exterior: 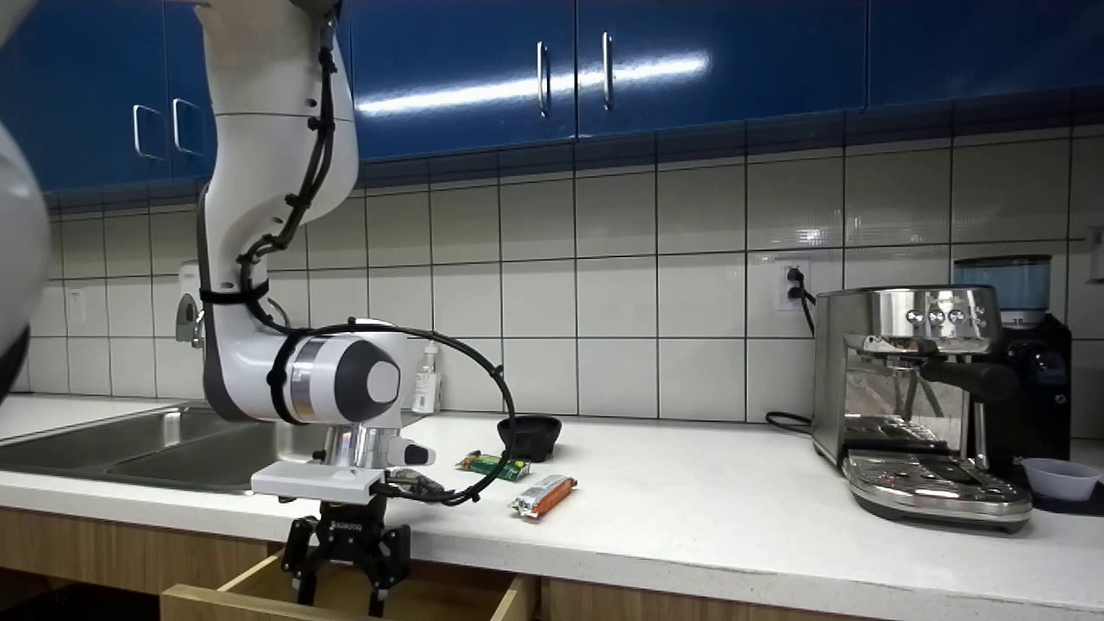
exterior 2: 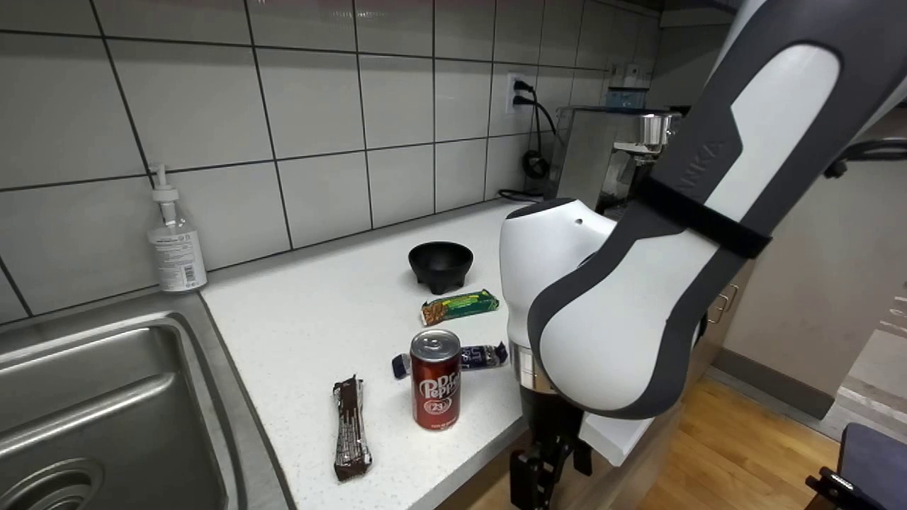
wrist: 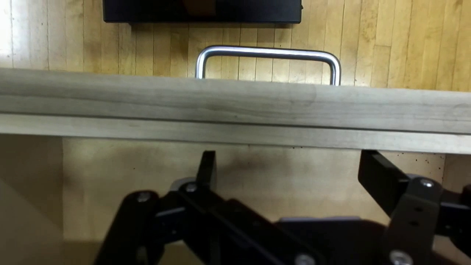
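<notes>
One wooden drawer (wrist: 147, 96), pulled out beneath the counter (exterior: 733, 517), with dark specks (wrist: 417, 160) on its bottom; over its interior, the gripper (wrist: 289, 158), spread wide. Up on the counter, black bowl (exterior 2: 441, 267), green-wrapped bar (exterior 2: 464, 306), upright Dr Pepper can (exterior 2: 436, 382); alongside, steel sink (exterior 2: 106, 418).

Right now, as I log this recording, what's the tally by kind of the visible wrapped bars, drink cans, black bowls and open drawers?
Wrapped bars: 4 (green bar, dark blue bar, brown bar, orange-and-silver bar)
Drink cans: 1 (red can)
Black bowls: 1 (footed bowl)
Open drawers: 1 (wooden drawer)
Total: 7
</notes>
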Robot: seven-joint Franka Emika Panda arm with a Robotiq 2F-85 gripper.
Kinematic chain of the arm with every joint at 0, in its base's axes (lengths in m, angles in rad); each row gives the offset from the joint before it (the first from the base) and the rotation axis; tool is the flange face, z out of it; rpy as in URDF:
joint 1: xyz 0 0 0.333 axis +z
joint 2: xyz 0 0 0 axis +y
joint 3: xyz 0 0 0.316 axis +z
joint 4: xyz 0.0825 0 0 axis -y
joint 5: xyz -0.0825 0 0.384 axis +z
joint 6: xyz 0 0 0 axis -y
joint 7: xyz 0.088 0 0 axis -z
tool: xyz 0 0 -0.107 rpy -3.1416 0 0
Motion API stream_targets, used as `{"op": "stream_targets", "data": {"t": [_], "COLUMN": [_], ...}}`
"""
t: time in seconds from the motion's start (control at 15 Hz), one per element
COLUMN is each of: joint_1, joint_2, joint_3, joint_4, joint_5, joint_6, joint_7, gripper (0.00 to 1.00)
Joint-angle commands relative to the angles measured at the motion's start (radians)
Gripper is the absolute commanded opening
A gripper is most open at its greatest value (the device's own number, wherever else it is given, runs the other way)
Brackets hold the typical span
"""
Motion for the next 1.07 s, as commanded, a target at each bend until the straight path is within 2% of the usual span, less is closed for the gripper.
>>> {"op": "stream_targets", "data": {"t": [0.0,0.47,1.0], "joint_1": [-0.020,-0.019,-0.019], "joint_2": [-0.074,-0.115,-0.123], "joint_3": [0.035,0.051,0.067], "joint_4": [-0.107,-0.192,-0.226], "joint_5": [0.041,0.091,0.125], "joint_6": [0.025,0.050,0.030], "joint_7": [0.002,0.013,0.011], "gripper": [1.00,1.00,1.00]}}
